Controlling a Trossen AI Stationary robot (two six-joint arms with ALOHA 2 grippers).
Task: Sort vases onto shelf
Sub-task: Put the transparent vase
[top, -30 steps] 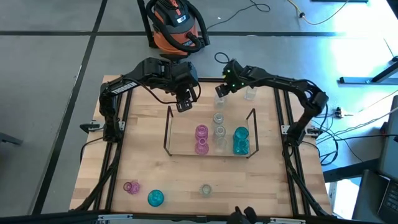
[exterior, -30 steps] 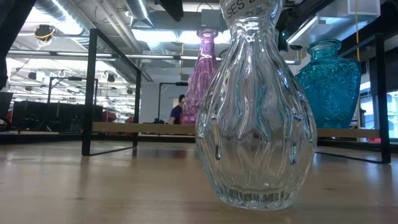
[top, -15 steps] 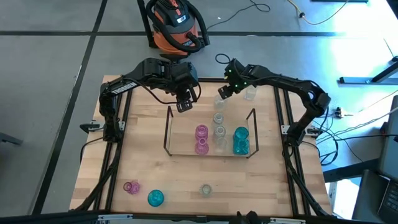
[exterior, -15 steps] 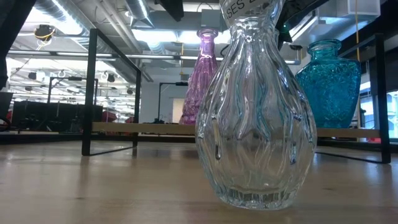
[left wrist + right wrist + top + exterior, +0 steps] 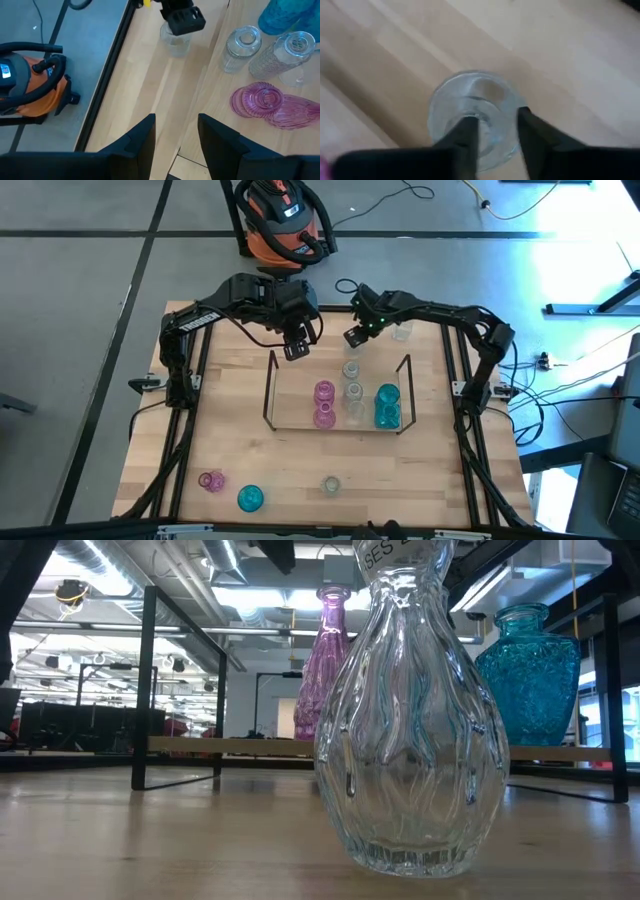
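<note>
- High view: my right jaws (image 5: 354, 336) straddle a clear vase (image 5: 470, 117) on the bench (image 5: 230, 430) behind the shelf (image 5: 338, 425), grip unclear.
- My left jaws (image 5: 296, 350) hang released beside it.

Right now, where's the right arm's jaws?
High view: the right gripper is at the table's far side, just behind the wire-frame shelf, jaws around a small clear glass vase, beside the left gripper.
</note>
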